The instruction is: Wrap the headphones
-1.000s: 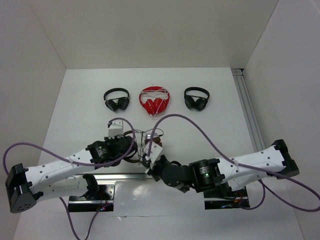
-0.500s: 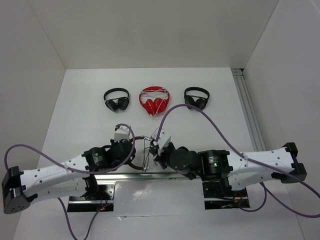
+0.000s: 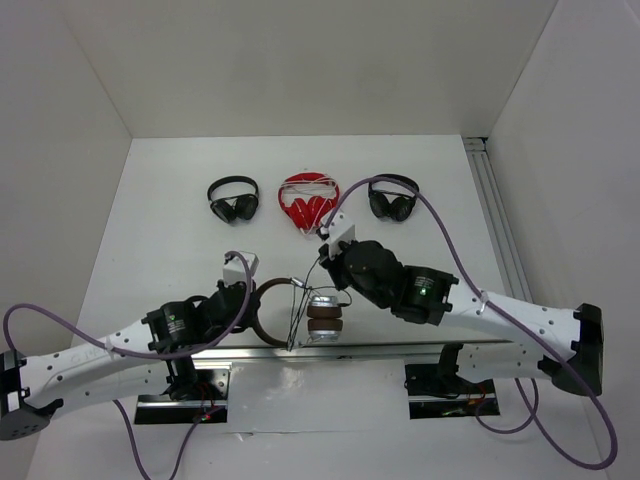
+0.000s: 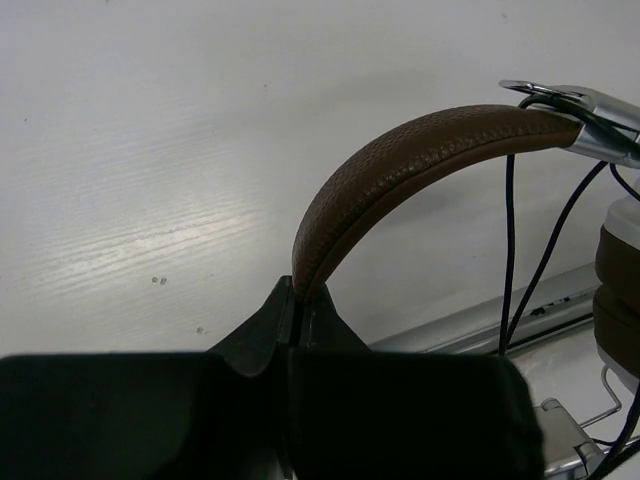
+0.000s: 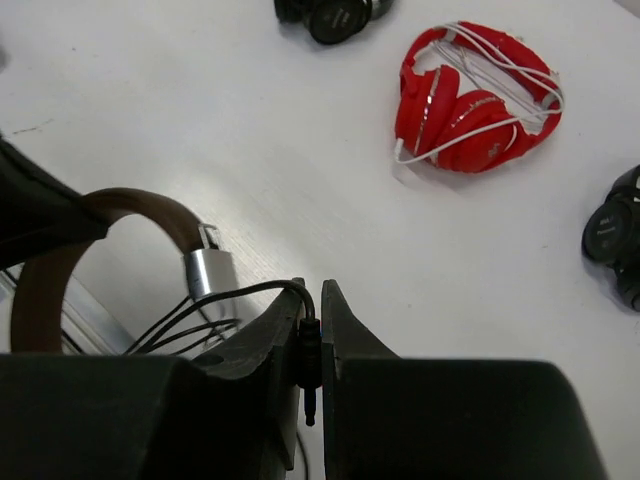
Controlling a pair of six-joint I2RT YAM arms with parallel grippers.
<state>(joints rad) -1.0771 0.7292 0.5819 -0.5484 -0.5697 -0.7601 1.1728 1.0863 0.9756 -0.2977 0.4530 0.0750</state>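
Observation:
The headphones stand near the table's front edge: the brown headband [image 3: 268,297] [image 4: 400,165] arches left of the stacked silver cups with brown pads [image 3: 324,320]. My left gripper [image 3: 252,305] [image 4: 298,290] is shut on the middle of the headband. My right gripper [image 3: 322,263] [image 5: 312,300] is shut on the plug of the thin dark cable [image 5: 240,296], just behind the cups. From the plug, strands of the cable [image 3: 298,310] run down past the headband's silver end piece [image 5: 208,272] toward the cups.
Two small black pairs [image 3: 233,200] [image 3: 393,197] and a red pair with white cord [image 3: 309,200] [image 5: 475,95] lie in a row at the back. An aluminium rail [image 3: 380,350] runs along the front edge, another [image 3: 497,225] along the right side.
My right gripper has moved from the front edge back toward the table's middle with the cable plug. My left gripper has drawn the headband nearer, and the cups now show.

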